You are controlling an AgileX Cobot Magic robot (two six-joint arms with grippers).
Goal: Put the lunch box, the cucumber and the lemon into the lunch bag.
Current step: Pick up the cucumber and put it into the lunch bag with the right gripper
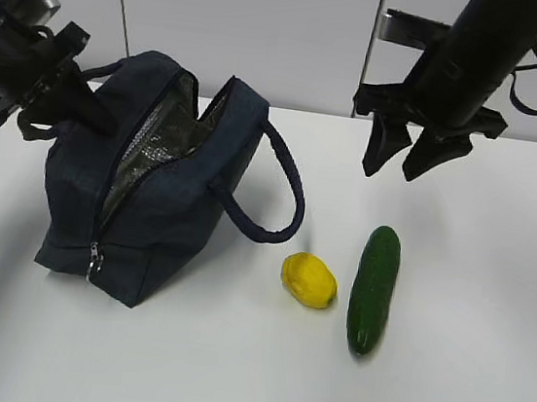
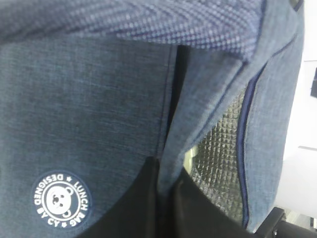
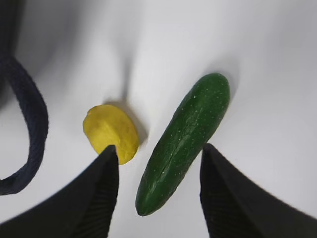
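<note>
The dark navy lunch bag (image 1: 159, 217) stands at the left with its top zipper undone, showing silver lining. My left gripper (image 1: 100, 118) is shut on the fabric of the bag's left top edge (image 2: 168, 166), pinched between the black fingers. The yellow lemon (image 1: 309, 280) and the dark green cucumber (image 1: 373, 287) lie side by side on the table to the right of the bag. My right gripper (image 1: 392, 169) hangs open well above them; in its wrist view the cucumber (image 3: 185, 139) and the lemon (image 3: 110, 131) show between the fingers. The lunch box is hidden; a pale sliver (image 2: 189, 157) shows inside the bag.
One loop handle (image 1: 283, 198) droops off the bag toward the lemon and also shows in the right wrist view as a dark loop handle (image 3: 29, 124). The white table (image 1: 460, 401) spreads around the items. A white panelled wall (image 1: 241, 21) stands behind.
</note>
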